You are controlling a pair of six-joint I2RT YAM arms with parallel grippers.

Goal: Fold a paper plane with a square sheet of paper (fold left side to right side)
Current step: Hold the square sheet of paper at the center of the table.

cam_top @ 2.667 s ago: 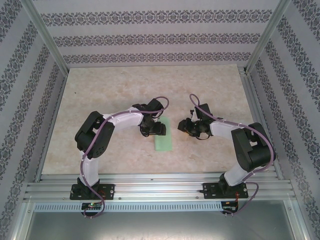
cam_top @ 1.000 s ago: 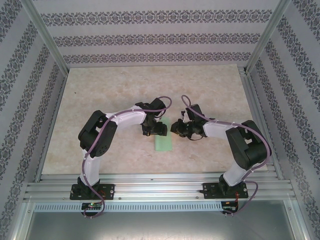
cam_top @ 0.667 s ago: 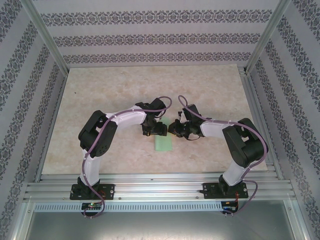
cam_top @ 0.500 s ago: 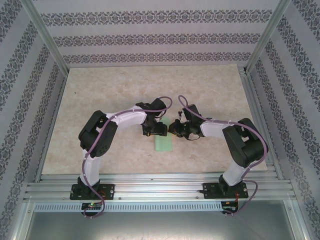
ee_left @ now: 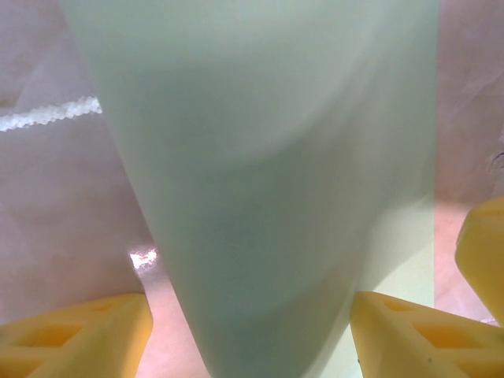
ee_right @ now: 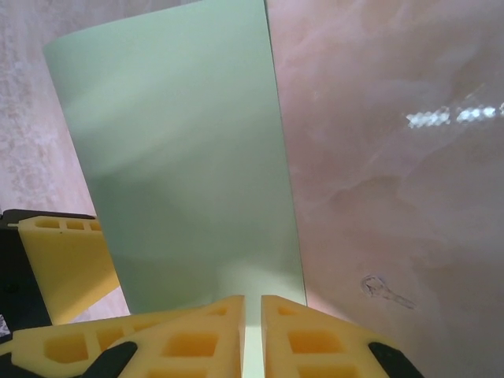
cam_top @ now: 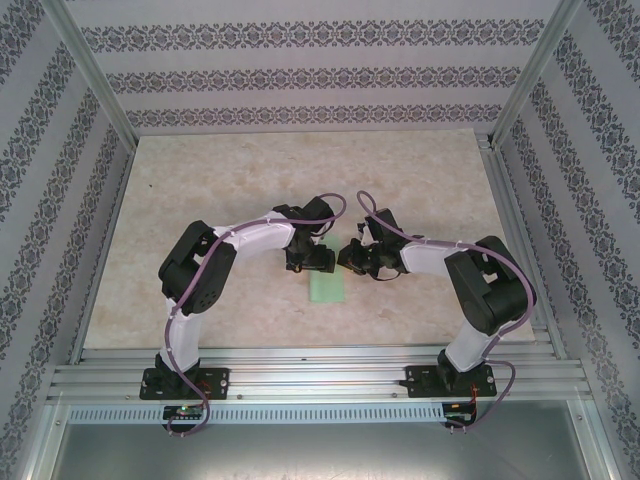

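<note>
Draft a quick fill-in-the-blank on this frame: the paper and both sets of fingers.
1. The paper is light ____.
2. In the top view it lies ____ the left gripper and the right gripper.
3. The right gripper's fingers are pinched ____ on the paper's edge.
4. The left gripper's fingers stand ____, one on either side of the paper.

Missing words: green; between; shut; open.
</note>
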